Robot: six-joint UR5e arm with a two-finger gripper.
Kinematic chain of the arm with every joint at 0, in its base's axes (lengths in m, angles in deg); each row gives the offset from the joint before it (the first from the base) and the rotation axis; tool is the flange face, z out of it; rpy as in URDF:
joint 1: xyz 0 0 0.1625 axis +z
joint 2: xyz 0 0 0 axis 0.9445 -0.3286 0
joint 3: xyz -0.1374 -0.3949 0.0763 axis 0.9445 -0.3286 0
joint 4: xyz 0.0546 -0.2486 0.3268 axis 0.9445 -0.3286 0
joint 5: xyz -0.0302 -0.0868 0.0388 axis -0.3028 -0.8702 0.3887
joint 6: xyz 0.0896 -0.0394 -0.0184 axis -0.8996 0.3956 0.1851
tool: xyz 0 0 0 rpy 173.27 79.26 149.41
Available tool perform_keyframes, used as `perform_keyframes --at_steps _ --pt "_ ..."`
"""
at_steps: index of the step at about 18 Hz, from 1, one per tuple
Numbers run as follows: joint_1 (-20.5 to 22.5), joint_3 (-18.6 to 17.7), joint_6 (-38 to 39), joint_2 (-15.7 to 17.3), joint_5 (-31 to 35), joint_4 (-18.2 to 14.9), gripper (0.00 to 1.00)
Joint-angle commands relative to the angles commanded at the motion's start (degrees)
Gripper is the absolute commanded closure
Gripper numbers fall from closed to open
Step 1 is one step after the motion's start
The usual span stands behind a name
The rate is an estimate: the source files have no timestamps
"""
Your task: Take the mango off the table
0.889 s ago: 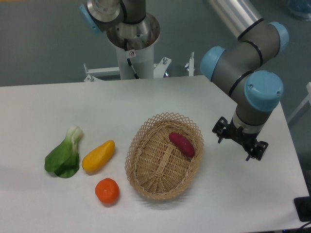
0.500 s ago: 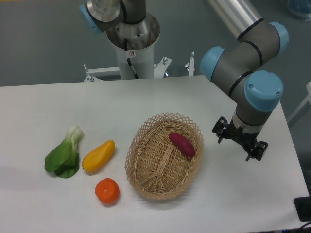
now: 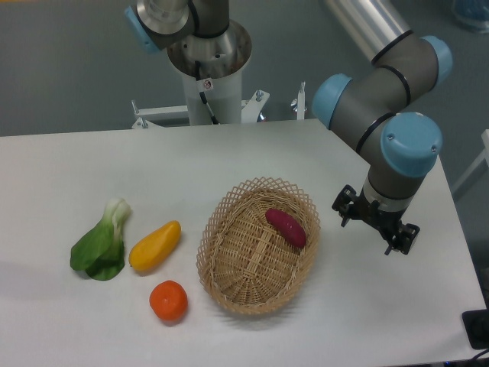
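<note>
Clearly, the smooth yellow-orange elongated mango (image 3: 155,246) lies on the large white desk (image 3: 69,168) in the lower left of the frame, between a green leafy vegetable (image 3: 101,245) and a round orange fruit (image 3: 168,300) — touching neither. The black two-finger gripper (image 3: 374,223) hangs at right, beyond the woven wicker basket (image 3: 257,245); it holds nothing, though how far its jaws stand apart I cannot tell. The mango looks firm and probably slick — best taken across its thick middle.

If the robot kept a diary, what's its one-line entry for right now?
phase: before pickup | gripper: right of basket, holds nothing | mango: on table, untouched
</note>
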Motion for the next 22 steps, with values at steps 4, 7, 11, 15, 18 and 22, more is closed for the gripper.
perform_keyframes --at_steps 4,7,11,15,18,22 --pt "-2.3 -1.5 2.2 1.2 -1.0 -0.3 0.00" --pt "-4.5 -2.5 6.3 1.5 -4.3 -0.1 0.00" --pt "-8.3 -4.0 9.0 3.1 -7.3 -0.1 0.00" --pt "-12.9 -6.4 12.3 4.4 -7.5 -0.1 0.00" --pt "-16.0 -9.0 12.5 5.4 -7.4 0.0 0.00" --pt "-19.3 -13.4 12.6 6.9 -7.4 0.7 0.00"
